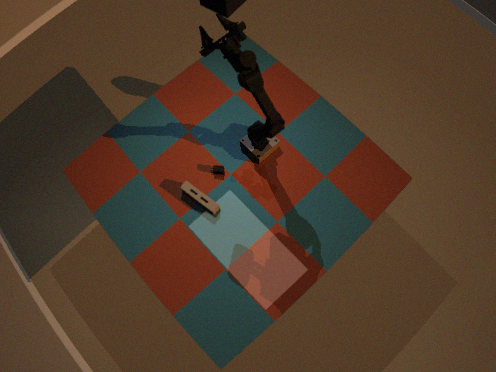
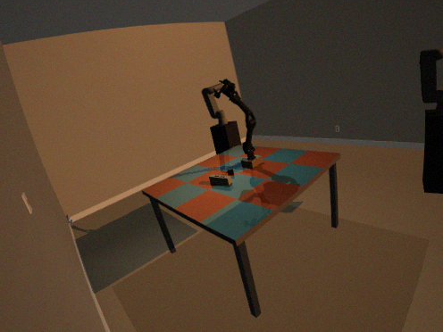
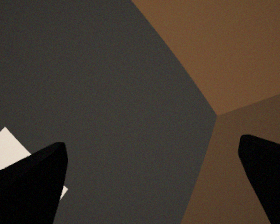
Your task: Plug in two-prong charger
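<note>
The pincer (image 1: pixel 220 36) is hanging wide open and empty, high above the far edge of the tabletop (image 1: pixel 350 124). The charger (image 1: pixel 218 170) is lying well below and nearer the middle, just beside the power strip (image 1: pixel 200 197), whose long axis is running diagonally.

Slim, near-black arm (image 1: pixel 260 94) of rounded links joined by bulkier cylindrical joints, matte all over. Mounted on a small square base plate (image 1: pixel 246 146), pale grey on top with a tan-orange edge. Ends in a dark parallel-jaw gripper (image 1: pixel 220 36) with two tapered, pointed black fingers. Cables, screws and markings too small to make out.
</note>
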Available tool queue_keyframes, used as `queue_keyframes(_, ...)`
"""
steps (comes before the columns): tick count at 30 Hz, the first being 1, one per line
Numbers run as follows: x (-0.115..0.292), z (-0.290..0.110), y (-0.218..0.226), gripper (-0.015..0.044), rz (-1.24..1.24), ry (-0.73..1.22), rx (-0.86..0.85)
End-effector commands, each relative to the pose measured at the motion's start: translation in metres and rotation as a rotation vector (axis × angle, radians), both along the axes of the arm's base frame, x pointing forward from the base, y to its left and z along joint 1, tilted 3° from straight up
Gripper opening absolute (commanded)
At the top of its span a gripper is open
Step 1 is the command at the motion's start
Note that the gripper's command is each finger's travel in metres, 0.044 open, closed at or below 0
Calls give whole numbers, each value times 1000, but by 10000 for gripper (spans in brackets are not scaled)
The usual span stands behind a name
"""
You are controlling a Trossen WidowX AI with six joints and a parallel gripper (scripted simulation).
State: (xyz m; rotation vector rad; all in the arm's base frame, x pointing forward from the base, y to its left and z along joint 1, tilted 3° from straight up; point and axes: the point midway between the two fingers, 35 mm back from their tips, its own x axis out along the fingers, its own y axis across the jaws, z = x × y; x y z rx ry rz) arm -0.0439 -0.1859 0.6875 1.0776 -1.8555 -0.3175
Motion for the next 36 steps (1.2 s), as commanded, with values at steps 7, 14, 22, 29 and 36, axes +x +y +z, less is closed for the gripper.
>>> queue_keyframes(7,5,-16,-21,440,21,23,71)
queue_keyframes(14,20,-49,-58,440,61,89,205)
queue_keyframes(22,43,-87,-92,440,115,179,344)
queue_keyframes(29,64,-113,-106,440,168,218,421)
queue_keyframes(36,93,-152,-127,440,223,338,536)
